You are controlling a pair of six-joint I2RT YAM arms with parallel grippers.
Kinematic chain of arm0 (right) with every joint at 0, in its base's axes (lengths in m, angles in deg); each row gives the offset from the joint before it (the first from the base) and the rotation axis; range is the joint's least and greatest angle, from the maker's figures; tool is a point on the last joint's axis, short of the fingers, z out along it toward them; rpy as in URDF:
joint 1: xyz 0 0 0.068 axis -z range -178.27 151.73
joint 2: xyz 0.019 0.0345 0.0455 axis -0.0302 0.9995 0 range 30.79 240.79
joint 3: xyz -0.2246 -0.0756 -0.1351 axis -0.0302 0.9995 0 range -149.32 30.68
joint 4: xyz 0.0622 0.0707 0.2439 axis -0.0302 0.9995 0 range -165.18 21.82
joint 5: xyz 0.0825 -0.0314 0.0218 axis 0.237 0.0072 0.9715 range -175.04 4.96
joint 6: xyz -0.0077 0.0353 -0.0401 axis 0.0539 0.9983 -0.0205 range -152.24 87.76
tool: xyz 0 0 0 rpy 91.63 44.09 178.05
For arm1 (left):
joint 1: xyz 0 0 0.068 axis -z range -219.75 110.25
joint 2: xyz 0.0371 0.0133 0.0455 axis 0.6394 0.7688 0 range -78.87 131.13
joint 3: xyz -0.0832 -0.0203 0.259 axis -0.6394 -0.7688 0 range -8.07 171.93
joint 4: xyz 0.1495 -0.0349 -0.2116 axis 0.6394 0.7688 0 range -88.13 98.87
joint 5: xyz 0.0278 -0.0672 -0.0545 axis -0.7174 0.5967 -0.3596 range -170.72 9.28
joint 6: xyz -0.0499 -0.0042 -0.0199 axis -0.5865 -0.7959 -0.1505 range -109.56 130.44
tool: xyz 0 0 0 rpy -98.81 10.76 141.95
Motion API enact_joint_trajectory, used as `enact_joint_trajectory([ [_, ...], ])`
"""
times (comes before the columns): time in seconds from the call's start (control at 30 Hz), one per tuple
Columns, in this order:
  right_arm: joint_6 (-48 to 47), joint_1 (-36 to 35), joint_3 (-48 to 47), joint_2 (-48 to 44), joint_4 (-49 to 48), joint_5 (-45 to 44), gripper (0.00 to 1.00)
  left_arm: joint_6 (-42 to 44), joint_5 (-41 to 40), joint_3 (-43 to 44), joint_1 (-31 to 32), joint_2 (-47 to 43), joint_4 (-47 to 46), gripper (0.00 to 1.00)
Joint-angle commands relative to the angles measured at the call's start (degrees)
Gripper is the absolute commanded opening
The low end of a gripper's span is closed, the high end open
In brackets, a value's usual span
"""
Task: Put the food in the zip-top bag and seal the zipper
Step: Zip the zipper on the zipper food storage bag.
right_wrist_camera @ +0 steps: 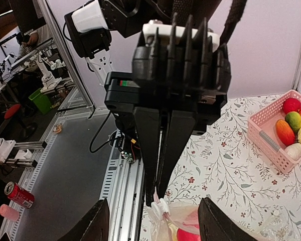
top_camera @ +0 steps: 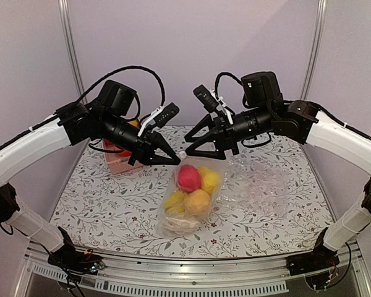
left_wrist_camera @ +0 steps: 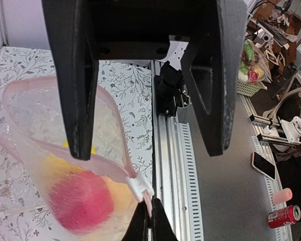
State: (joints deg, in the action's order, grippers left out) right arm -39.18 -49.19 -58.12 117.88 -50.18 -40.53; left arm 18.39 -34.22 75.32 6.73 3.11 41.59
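Note:
The zip-top bag [top_camera: 167,226] hangs above mid-table holding food: a red ball [top_camera: 188,178], yellow pieces [top_camera: 209,180], an orange one [top_camera: 198,201] and a whitish one [top_camera: 180,221]. My left gripper [top_camera: 175,160] is shut on the end of the pinkish zipper [left_wrist_camera: 106,168], just past the white slider [left_wrist_camera: 138,188]; it shows at the bottom of the left wrist view [left_wrist_camera: 150,213]. The bag's mouth stands open behind the slider. My right gripper [top_camera: 190,150] is open, with the slider [right_wrist_camera: 160,207] between its spread fingers [right_wrist_camera: 93,223].
The pink basket [right_wrist_camera: 271,136] at the back left holds more food: red, green, orange, yellow and whitish pieces. A larger crinkled clear bag [top_camera: 266,185] lies right of the zip-top bag. The table's front rail [left_wrist_camera: 170,150] runs in front of and well below the grippers.

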Motion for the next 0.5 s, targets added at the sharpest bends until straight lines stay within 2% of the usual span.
enact_joint_trajectory([
  [0.0, -0.03, -0.88, -1.91, 1.88, 0.36, 2.78, 0.6, 0.91, 2.22, -0.69, -0.81, -1.89, -2.27, 0.0],
  [0.2, 0.24, -0.96, -2.94, 3.62, 2.57, 3.41, 0.59, 0.81, 2.31, -0.82, -0.86, -1.94, -2.36, 0.0],
  [0.47, 0.24, -1.42, -3.12, 4.22, 3.88, 3.73, 0.5, 0.76, 2.1, -0.95, -1.12, -2.3, -2.54, 0.0],
])
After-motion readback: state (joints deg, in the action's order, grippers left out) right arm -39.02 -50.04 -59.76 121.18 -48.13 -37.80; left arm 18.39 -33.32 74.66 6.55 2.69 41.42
